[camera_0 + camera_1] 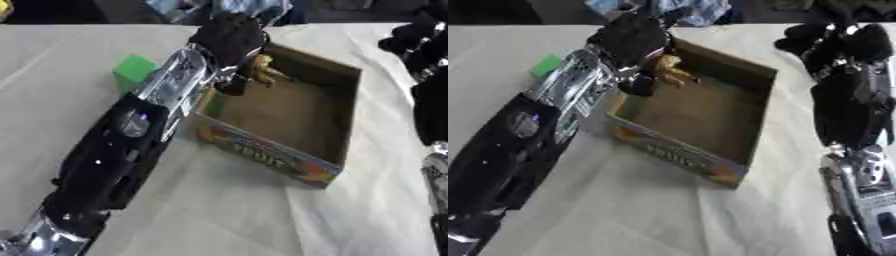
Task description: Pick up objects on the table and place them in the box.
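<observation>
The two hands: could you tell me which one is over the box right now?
The left hand, holding a yellowish object above the box. The right hand is off to the box's right.

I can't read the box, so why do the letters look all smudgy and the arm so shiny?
In the left eye view the whole picture is soft, so the printing on the box smears; bright glare sits on the silver part of the arm behind the left hand. In the right eye view the yellow object and right hand blur too.

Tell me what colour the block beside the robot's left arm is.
Green; the block shows best in the left eye view.
</observation>
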Available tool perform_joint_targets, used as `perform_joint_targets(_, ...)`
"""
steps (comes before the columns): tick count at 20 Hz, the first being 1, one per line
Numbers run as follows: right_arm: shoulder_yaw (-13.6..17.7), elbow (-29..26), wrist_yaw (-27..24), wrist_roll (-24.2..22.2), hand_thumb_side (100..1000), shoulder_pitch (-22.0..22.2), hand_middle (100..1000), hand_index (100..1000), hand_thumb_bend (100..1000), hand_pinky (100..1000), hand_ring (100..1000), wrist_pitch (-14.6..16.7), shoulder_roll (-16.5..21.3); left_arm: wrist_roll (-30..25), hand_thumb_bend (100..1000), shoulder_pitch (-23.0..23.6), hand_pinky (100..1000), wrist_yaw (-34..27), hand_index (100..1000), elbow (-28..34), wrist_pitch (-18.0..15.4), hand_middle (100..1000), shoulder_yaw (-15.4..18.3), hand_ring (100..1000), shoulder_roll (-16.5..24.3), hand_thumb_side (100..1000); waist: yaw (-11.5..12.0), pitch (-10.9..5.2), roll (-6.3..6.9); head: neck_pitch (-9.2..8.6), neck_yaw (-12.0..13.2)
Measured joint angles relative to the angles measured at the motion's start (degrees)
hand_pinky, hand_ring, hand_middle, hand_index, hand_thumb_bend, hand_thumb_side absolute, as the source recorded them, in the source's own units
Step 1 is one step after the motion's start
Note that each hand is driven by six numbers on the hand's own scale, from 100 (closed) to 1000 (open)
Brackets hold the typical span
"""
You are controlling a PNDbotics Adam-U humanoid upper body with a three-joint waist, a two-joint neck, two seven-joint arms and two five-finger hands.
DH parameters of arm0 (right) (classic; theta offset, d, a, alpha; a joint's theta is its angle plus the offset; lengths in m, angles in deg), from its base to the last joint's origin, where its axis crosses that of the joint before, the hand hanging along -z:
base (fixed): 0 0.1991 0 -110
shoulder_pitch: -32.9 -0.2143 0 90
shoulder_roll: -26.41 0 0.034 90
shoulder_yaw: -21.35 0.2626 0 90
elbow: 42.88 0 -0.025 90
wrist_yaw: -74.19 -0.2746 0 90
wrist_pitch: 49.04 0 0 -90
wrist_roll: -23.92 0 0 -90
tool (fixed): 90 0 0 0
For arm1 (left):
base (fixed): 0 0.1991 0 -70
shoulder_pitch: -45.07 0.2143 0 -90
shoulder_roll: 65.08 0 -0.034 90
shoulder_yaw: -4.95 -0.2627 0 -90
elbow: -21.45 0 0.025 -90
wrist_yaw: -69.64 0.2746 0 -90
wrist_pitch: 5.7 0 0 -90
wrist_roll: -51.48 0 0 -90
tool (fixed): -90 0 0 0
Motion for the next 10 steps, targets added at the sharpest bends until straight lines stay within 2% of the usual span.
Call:
perform_joint_targets(3, -0.01, 0.00, -0.06, 0.74, 1000, -0.05, 645, 940, 294, 800, 677, 0.04, -0.22, 2.11, 100, 0.19, 351, -1.14, 468, -0.36, 0.35, 1000, -0.28, 430, -0.50, 239, -0.32, 0.06, 0.09, -0.01, 0.01)
perform_joint_targets(6, -0.01, 0.00, -0.27, 1.46, 1000, -0.09, 642, 940, 296, 799, 676, 0.01, -0.25, 3.28, 100, 0.76, 403, -3.25, 528, -1.39, 0.22, 1000, -0.30, 465, -1.04, 381, -0.33, 0.16, 0.14, -0.01, 0.01)
perform_joint_targets(7, -0.02, 0.00, -0.35, 1.65, 1000, -0.19, 642, 940, 296, 796, 676, 0.01, -0.27, 3.47, 139, 1.07, 441, -4.38, 559, -1.97, -0.01, 1000, -0.30, 490, -1.24, 446, -0.36, 0.23, 0.14, -0.01, 0.01)
perform_joint_targets(9, -0.18, 0.00, -0.47, 1.93, 1000, -0.52, 642, 940, 296, 795, 676, -0.04, -0.36, 3.42, 202, 1.57, 457, -6.92, 591, -3.30, -0.76, 1000, -0.32, 507, -1.69, 493, -0.42, 0.38, 0.14, -0.01, 0.01)
perform_joint_targets(10, -0.30, 0.00, -0.51, 1.98, 1000, -0.55, 641, 940, 296, 794, 675, -0.07, -0.37, 3.22, 276, 1.72, 497, -7.98, 641, -3.93, -1.16, 1000, -0.32, 543, -1.86, 533, -0.42, 0.39, 0.14, -0.01, 0.01)
